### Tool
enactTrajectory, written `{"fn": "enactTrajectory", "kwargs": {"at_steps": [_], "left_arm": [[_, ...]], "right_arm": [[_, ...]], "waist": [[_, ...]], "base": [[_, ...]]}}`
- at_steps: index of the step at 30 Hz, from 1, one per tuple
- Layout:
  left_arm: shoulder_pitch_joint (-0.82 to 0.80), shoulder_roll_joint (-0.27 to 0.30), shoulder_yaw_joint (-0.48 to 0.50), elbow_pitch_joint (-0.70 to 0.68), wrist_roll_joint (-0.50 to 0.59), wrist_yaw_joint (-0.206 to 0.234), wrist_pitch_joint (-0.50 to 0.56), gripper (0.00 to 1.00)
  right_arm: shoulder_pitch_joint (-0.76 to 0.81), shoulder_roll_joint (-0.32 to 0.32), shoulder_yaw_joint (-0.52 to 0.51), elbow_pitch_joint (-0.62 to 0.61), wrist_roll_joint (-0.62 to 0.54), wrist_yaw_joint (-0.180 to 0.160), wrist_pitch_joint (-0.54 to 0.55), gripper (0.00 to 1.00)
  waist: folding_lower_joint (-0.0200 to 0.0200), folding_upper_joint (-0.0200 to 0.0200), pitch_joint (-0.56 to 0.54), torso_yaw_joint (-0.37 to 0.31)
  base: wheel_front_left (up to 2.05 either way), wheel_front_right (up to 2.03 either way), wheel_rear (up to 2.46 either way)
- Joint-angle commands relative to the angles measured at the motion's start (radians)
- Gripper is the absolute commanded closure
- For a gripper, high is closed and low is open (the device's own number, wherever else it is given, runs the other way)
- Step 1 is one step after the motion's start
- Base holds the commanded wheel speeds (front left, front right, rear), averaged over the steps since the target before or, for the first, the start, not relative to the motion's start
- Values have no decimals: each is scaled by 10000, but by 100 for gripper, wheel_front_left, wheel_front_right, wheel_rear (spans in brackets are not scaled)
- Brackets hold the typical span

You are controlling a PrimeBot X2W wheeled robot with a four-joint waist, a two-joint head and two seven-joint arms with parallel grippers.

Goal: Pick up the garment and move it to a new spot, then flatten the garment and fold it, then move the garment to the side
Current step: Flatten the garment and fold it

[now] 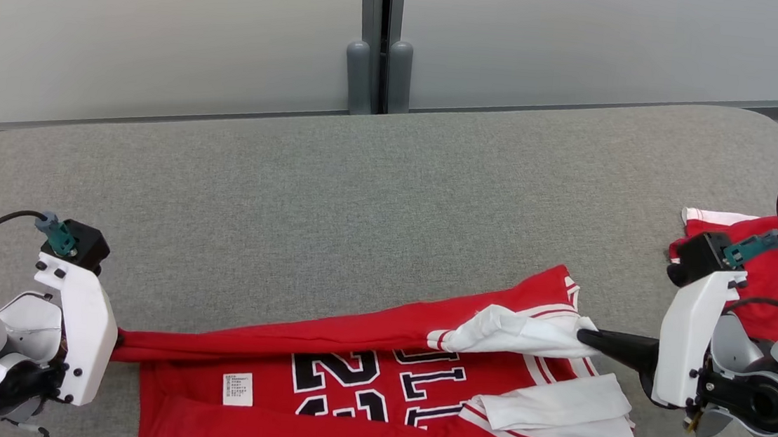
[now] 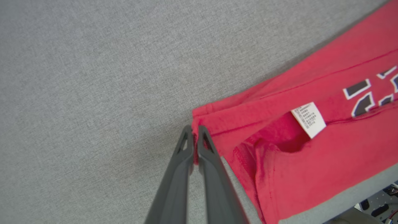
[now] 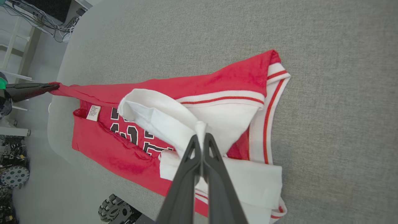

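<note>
Grey tabletop [image 1: 363, 195], looks like we're mid-fold. Left fingers [image 2: 180, 165], right fingers [image 3: 186, 174] pinching the jersey [image 1: 351, 331] at 9 and 3 o'clock; next, lower together.

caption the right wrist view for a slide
Right tool pinches the white sleeve of a red jersey lying on the grey padded table.

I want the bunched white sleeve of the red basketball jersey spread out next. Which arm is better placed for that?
Right, probably. The right gripper is shut on the bunched white sleeve itself, while the left gripper pinches the opposite hem corner of the red basketball jersey.
</note>
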Motion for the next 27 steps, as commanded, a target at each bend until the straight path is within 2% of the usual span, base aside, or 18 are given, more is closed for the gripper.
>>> {"fn": "enactTrajectory", "kwargs": {"at_steps": [1, 13, 27], "left_arm": [[-29, 41, -36, 43, -59, -56, 73, 100], [185, 177, -202, -229, -412, -4, 793, 100], [653, 204, -326, -269, -736, 90, 1004, 100]], "right_arm": [[128, -135, -3, -78, 36, 4, 67, 100], [443, -691, 93, -707, 155, 6, 376, 100], [668, -615, 356, -740, 146, 6, 737, 100]], "waist": [[0, 0, -6, -18], [0, 0, -15, -69], [0, 0, -5, -109]], "base": [[0, 0, 0], [0, 0, 0], [0, 0, 0]]}}
